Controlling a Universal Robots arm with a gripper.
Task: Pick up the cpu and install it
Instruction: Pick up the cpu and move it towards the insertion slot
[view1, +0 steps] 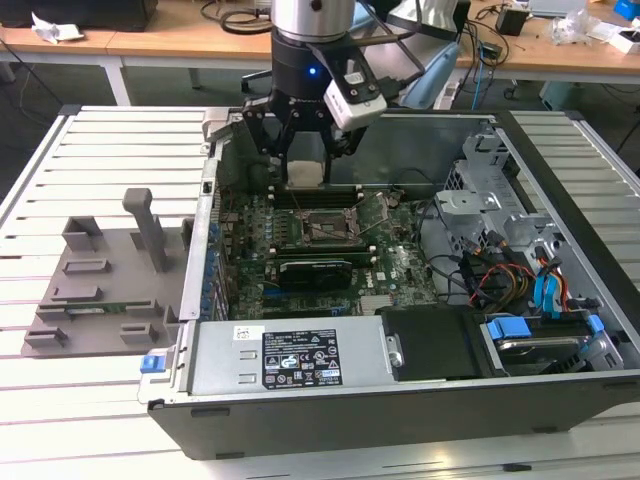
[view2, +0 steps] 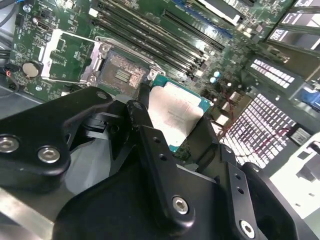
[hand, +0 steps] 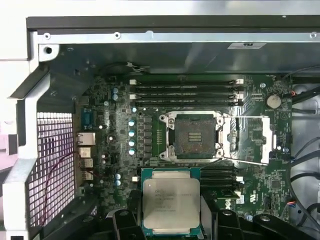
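The cpu (view1: 303, 174) is a small silvery square chip with a green edge, and my gripper (view1: 304, 160) is shut on it, one black finger on each side. It hangs level inside the open computer case, above the memory slots at the back of the motherboard. The bare cpu socket (view1: 322, 229) lies just in front of it, its metal frame swung open. In the first wrist view the cpu (hand: 171, 202) sits between the fingers (hand: 124, 220), a short way off the socket (hand: 192, 136). The second wrist view shows the cpu (view2: 176, 114) beside the socket (view2: 120, 75).
The case's walls (view1: 210, 190) ring the motherboard. A drive cage (view1: 480, 190) and coloured cables (view1: 520, 285) fill the exterior view's right, and the power supply (view1: 290, 355) lies in front. A grey plastic tray (view1: 100, 280) with upright posts stands outside the case on the left.
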